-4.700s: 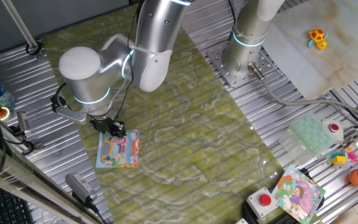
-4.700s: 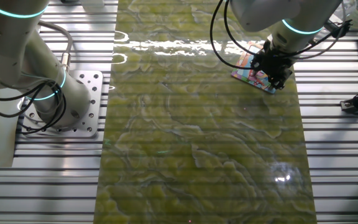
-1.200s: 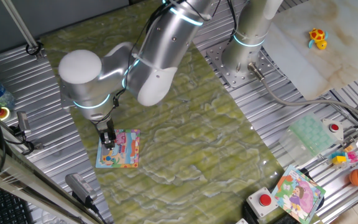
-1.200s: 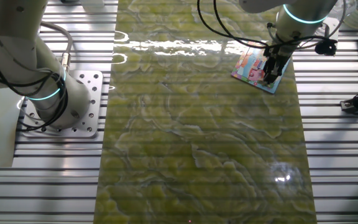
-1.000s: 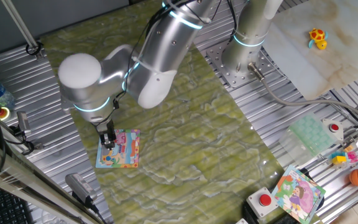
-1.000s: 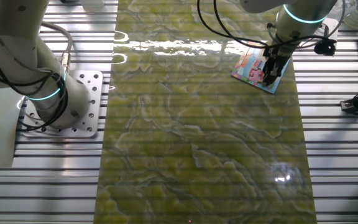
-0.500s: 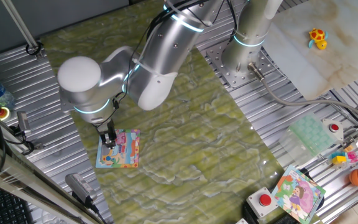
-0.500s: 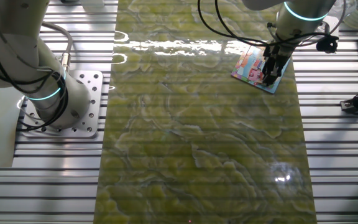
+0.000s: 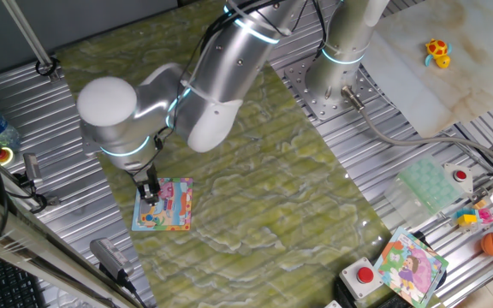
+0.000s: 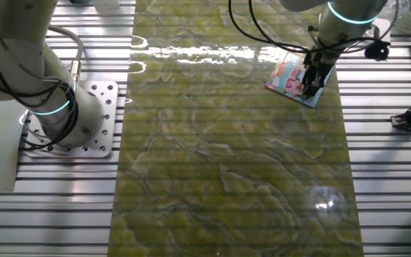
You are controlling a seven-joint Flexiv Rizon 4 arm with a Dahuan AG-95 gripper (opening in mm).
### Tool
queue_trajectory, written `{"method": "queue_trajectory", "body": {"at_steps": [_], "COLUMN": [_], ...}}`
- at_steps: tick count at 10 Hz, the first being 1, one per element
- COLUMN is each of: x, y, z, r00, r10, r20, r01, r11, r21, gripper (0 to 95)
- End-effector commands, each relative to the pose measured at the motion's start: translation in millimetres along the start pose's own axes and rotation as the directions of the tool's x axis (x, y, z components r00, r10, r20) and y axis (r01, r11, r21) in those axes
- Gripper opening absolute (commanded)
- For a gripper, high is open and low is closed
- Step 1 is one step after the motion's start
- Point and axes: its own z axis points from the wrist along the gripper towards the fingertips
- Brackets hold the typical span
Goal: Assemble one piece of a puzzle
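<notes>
Gripper (image 9: 151,196) low over the puzzle (image 9: 166,210) on the green mat (image 9: 255,171) — finger spacing unclear, piece not visible

The arm bends over toward 8 o'clock, wrist vertical, end effector (image 9: 151,196) pointing straight down, fingers close together.

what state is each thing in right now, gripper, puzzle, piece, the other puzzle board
gripper: pointing down at the puzzle's top-left part, jaws too small to judge
puzzle: flat on the green mat
piece: not distinguishable
purple-and-green board: lying off the mat, untouched
</notes>
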Motion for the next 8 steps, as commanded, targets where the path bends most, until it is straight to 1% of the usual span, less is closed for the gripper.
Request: {"method": "queue_trajectory", "body": {"at_steps": [1,2,5,8], "x": [2.7,2.7,2.8,2.8], "y": [-1.0,-0.7,0.1,0.1], "z": [-3.3,-4.1,-6.4,-6.4], "r00": [1.0,1.0,1.0,1.0], "r10": [0.001,0.0,0.014,0.014], "r20": [-0.009,-0.012,-0.01,-0.003], "r01": [-0.001,0.0,-0.014,-0.014], "r11": [1.0,1.0,1.0,1.0], "r21": [-0.004,-0.003,-0.004,-0.003], "gripper": [19.0,19.0,19.0,19.0]}}
